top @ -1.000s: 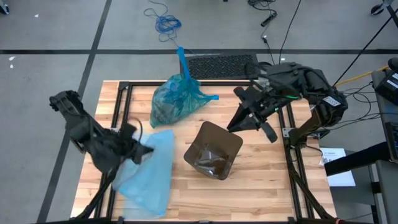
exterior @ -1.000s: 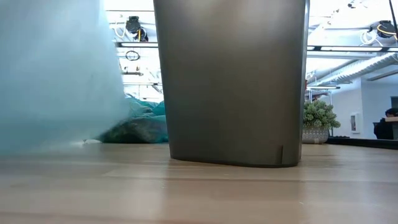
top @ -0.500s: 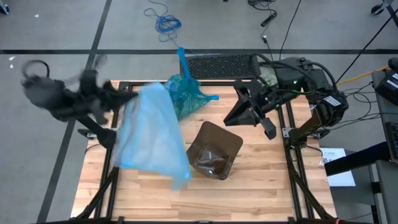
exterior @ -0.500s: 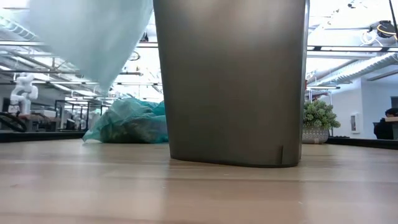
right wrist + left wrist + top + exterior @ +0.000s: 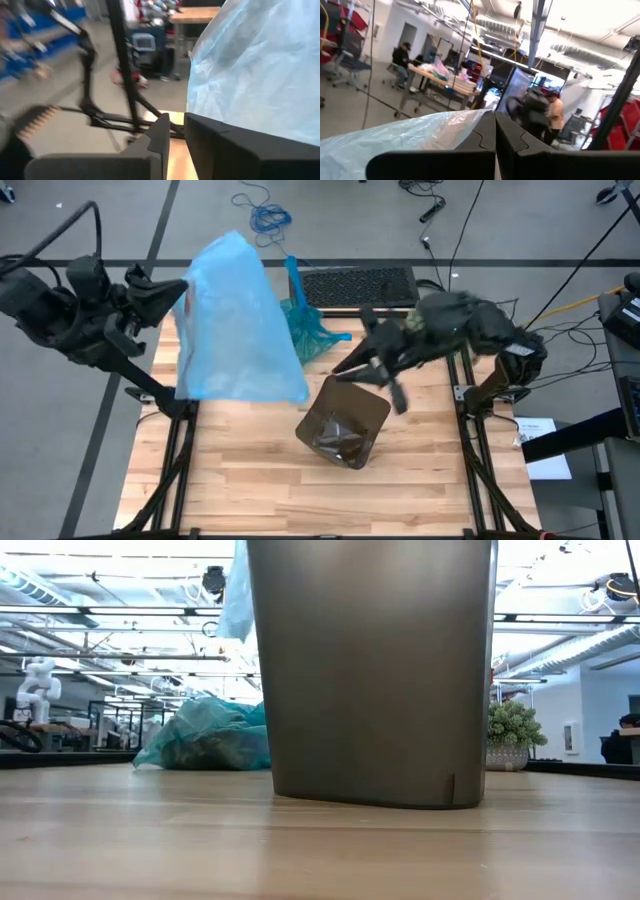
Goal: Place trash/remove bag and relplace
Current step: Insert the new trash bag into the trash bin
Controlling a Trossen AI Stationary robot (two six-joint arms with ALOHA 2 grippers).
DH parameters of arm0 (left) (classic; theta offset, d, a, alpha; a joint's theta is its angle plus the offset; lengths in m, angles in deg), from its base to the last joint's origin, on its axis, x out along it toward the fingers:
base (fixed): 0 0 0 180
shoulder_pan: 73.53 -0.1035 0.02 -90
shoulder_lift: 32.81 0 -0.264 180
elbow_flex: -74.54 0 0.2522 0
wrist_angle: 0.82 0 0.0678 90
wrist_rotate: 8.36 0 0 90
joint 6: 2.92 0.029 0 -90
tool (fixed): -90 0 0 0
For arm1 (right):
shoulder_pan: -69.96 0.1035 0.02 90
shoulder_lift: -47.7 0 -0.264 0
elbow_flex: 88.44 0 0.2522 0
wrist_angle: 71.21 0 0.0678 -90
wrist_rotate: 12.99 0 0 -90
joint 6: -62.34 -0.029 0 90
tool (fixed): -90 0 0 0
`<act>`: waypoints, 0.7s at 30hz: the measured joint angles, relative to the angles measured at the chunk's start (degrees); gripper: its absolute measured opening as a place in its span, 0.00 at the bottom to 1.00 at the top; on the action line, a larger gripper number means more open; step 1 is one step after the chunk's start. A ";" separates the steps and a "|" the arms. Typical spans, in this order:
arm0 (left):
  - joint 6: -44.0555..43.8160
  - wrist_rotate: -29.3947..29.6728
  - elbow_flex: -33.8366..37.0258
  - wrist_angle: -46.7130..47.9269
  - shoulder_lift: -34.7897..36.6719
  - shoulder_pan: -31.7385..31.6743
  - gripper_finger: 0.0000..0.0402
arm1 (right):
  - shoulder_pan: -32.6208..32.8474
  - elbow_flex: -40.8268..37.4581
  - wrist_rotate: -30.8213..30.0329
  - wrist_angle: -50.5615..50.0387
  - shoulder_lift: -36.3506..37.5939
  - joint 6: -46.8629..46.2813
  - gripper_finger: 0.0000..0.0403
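A dark grey bin (image 5: 345, 425) stands upright in the middle of the wooden table (image 5: 240, 480) and fills the low view (image 5: 370, 670). Behind it, a full teal bag (image 5: 205, 735) lies on the table's far part (image 5: 312, 330). The trash shows only as dark lumps through its film. My left gripper (image 5: 180, 285), high over the table's far left corner, is shut on an empty light blue bag (image 5: 235, 320). My right gripper (image 5: 372, 378) hovers over the bin's far rim, blurred. In its wrist view (image 5: 177, 125) the fingers stand a narrow gap apart with nothing between them. My left gripper pinches the light blue bag's film (image 5: 470, 125) between its two shut fingers, at the edge (image 5: 190, 290) nearest that arm. The fingers lie about level, pointing toward the table's right. The bag hangs spread out and clear of the table, its lowest tip (image 5: 240, 600) well above the wood.
A black ribbed mat (image 5: 355, 283) lies past the table's far edge, and a blue cord (image 5: 265, 218) lies on the floor. Metal frame rails (image 5: 180, 440) run beside the table's left and right edges. People (image 5: 402, 57) sit and stand at benches far behind.
My left gripper has swung up and toward the table's far left corner, rolling as it went. The light blue bag, which lay on the near left of the table, is lifted clear and billows open in the air. My right gripper has moved left toward the bin.
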 joint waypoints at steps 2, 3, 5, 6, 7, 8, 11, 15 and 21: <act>1.93 -0.02 -0.96 -0.55 -0.67 -0.79 0.00 | 1.45 0.00 -5.19 0.34 -1.82 3.63 0.16; 3.00 -0.02 -1.46 -1.10 -0.97 -1.29 0.00 | 2.25 0.00 -8.21 0.33 -2.78 5.33 0.18; 5.11 -0.12 -2.59 -1.38 -1.48 -2.11 0.00 | 3.81 0.00 -14.58 0.36 -4.48 8.19 0.23; 6.06 -0.15 -3.17 -1.52 -1.73 -2.55 0.00 | 4.59 0.00 -17.69 0.47 -5.42 9.44 0.26; 6.87 -0.15 -3.75 -1.52 -1.88 -2.95 0.00 | 5.36 0.00 -20.99 0.76 -6.23 10.51 0.28; 7.55 -0.15 -4.48 -1.49 -2.02 -3.27 0.00 | 6.19 0.00 -24.34 1.17 -7.12 11.44 0.32; 10.04 -0.15 -6.76 -1.68 -2.52 -4.02 0.00 | 8.37 0.00 -34.50 3.98 -9.80 14.27 0.41; 14.94 0.11 -9.10 -2.95 -3.35 -4.90 0.00 | 10.93 0.00 -47.93 10.66 -13.66 21.30 0.51; 21.29 4.55 -11.95 -4.07 -4.40 -5.96 0.00 | 13.94 0.00 -61.97 24.09 -19.35 42.37 0.59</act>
